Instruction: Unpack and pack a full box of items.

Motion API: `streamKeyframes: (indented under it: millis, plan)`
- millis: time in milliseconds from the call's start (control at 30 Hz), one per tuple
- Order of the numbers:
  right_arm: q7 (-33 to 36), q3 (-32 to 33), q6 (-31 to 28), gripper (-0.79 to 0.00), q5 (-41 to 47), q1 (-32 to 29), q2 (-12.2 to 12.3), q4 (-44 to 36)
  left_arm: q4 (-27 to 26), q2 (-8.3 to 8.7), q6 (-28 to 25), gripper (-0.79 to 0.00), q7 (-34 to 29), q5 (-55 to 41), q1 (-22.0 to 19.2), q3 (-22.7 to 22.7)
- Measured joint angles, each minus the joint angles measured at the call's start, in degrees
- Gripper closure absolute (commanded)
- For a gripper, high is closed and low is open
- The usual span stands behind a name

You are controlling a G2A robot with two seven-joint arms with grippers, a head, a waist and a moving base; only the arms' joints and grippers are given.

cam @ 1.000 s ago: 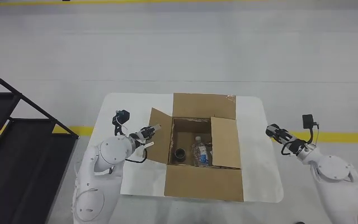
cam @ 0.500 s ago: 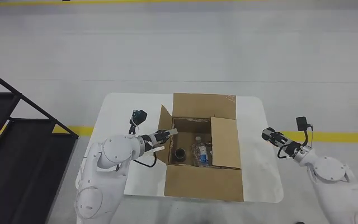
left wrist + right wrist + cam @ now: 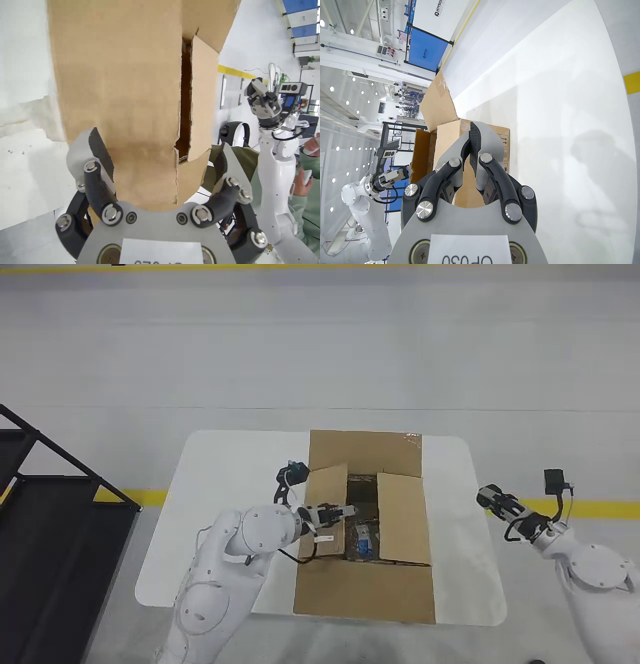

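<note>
Swinging inward, our left claw [image 3: 346, 510], open, pushes the flap [image 3: 326, 485] ahead of it over the box [image 3: 365, 594]; our right claw [image 3: 472, 140] stays closed; we judge packing is ending

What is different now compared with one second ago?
The left gripper moved toward the box and pushed its left flap up and inward over the opening. The right gripper, the box and the other flaps stayed about where they were.

Left claw [image 3: 342, 510] swung in from the table side of the box [image 3: 365, 591], pushing the left flap [image 3: 327, 482] from splayed outward to folding over the opening.
</note>
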Motion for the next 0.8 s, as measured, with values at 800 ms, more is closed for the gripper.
streamKeyframes:
  millis: [800]
  plan:
    - [5.55, -7.18, 1.27, 0.0, 0.6, 14.23, -0.77, 6.35, -6.35, 1.61, -1.28, -0.785, 2.4, 9.09, 2.91, -0.48]
